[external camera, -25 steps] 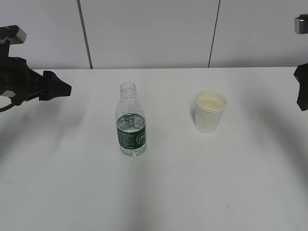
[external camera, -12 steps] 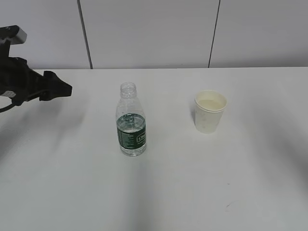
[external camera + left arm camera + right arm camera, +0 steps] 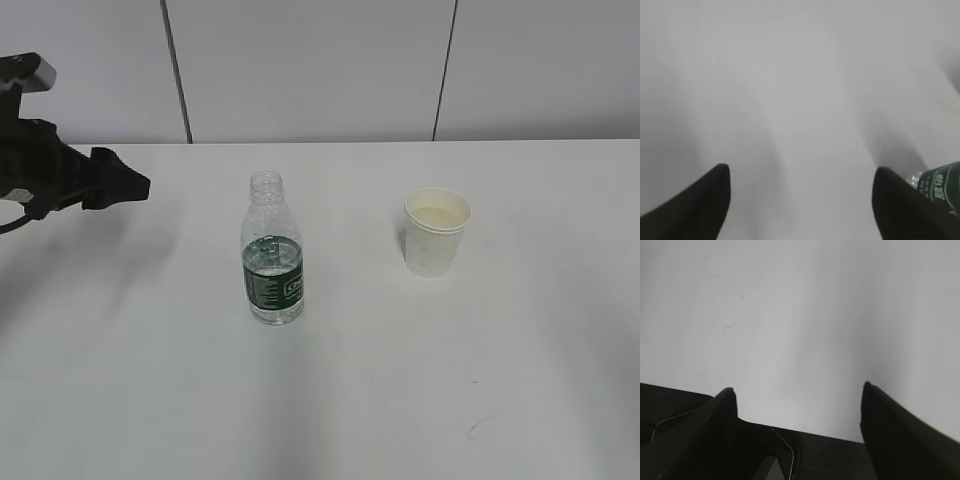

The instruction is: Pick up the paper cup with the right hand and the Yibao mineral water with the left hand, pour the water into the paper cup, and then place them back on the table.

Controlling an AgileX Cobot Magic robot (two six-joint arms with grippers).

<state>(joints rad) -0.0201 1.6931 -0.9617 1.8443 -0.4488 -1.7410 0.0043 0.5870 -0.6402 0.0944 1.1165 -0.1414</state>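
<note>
The Yibao mineral water (image 3: 272, 250), a clear capless bottle with a dark green label, stands upright left of centre on the white table (image 3: 420, 380), about half full of water. Its label edge shows at the right of the left wrist view (image 3: 942, 182). The white paper cup (image 3: 436, 231) stands upright to its right. My left gripper (image 3: 128, 186) hovers at the far left, well left of the bottle; in its wrist view (image 3: 801, 175) it is open and empty. My right gripper (image 3: 797, 392) is out of the exterior view, open and empty over the table's edge.
Grey wall panels stand behind the table's far edge. A faint dark scuff (image 3: 478, 427) marks the table near the front right. In the right wrist view a dark surface with a thin wire (image 3: 782, 445) lies below the table edge.
The right arm, seen at the right edge one second ago, has withdrawn out of the exterior view. The left gripper, bottle and cup have not moved.
</note>
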